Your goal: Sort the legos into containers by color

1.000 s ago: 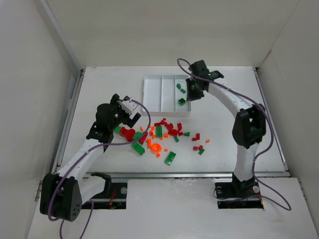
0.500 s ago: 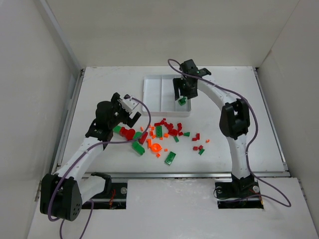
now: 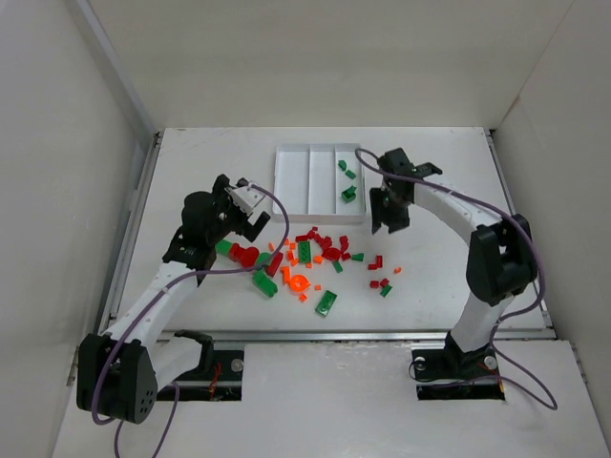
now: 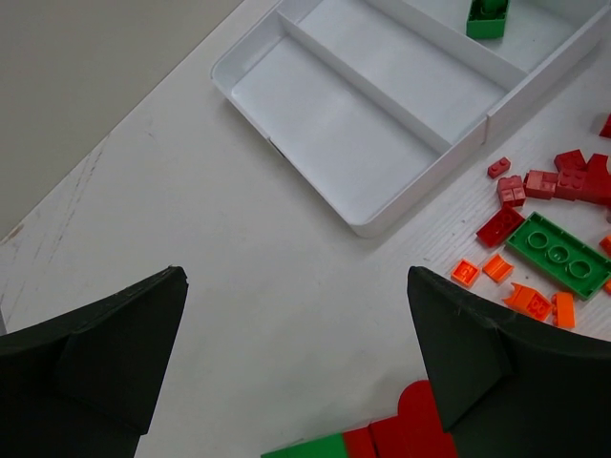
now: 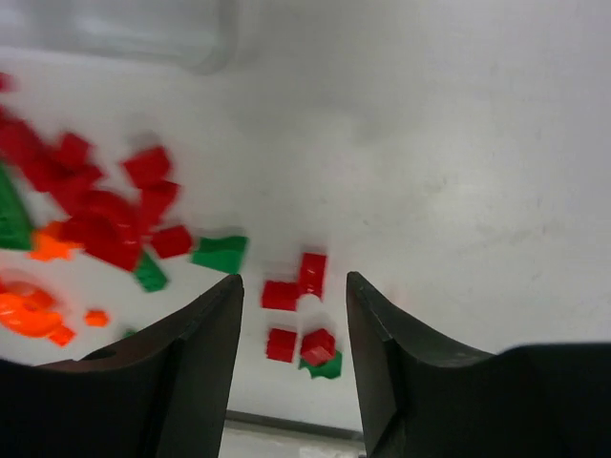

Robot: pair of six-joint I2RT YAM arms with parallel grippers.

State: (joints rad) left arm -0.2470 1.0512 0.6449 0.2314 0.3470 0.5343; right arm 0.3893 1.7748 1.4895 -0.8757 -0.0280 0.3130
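The white tray point(image 3: 291, 181) has three narrow containers. Green legos point(image 3: 348, 194) lie in its right-hand one, and one green brick point(image 4: 487, 17) shows in the left wrist view. Loose red, green and orange legos point(image 3: 305, 253) are scattered on the table in front of the tray. My right gripper point(image 3: 384, 221) hangs open and empty just off the tray's front right corner. In the right wrist view, small red legos point(image 5: 296, 284) lie on the table below the right gripper point(image 5: 293, 281). My left gripper point(image 3: 246, 225) is wide open and empty above the pile's left end.
White walls enclose the table on three sides. A raised rail point(image 3: 353, 334) runs along the near edge. A large red piece point(image 4: 420, 429) and a green plate point(image 4: 558, 253) lie close to the left gripper point(image 4: 296, 286). More legos point(image 3: 382, 284) lie at the right of the pile.
My right gripper has left the tray's right container and swung to the front right, over the loose legos, and it now stands open. The left arm has not moved.
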